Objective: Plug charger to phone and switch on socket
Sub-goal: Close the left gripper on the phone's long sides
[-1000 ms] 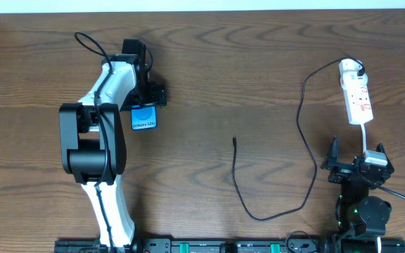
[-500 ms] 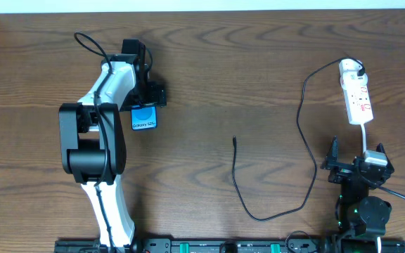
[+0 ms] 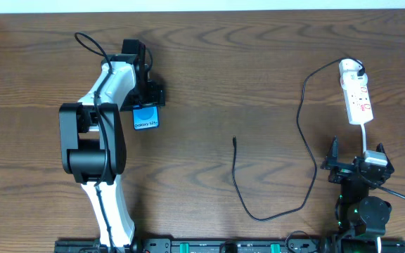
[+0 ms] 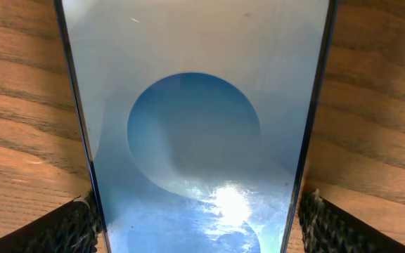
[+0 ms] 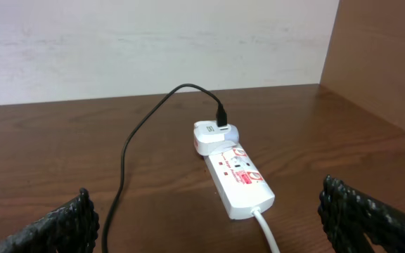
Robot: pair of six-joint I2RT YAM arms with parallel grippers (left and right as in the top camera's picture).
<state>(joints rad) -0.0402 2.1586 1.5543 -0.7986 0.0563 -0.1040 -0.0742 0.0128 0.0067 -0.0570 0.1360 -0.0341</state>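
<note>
The phone is laid flat at the left, its blue screen lit and turned up. The black charger is plugged into the white socket at the right. Its free tip is left mid-table, well apart from the phone.

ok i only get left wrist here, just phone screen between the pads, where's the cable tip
observer: the charger tip lies loose, well apart from the phone, toward the right arm's side
operator: other end plugged in
observer: yes, into a white adapter at the socket far end
operator: right tool free
observer: yes, the right tool is open, holding nothing, facing the socket
</note>
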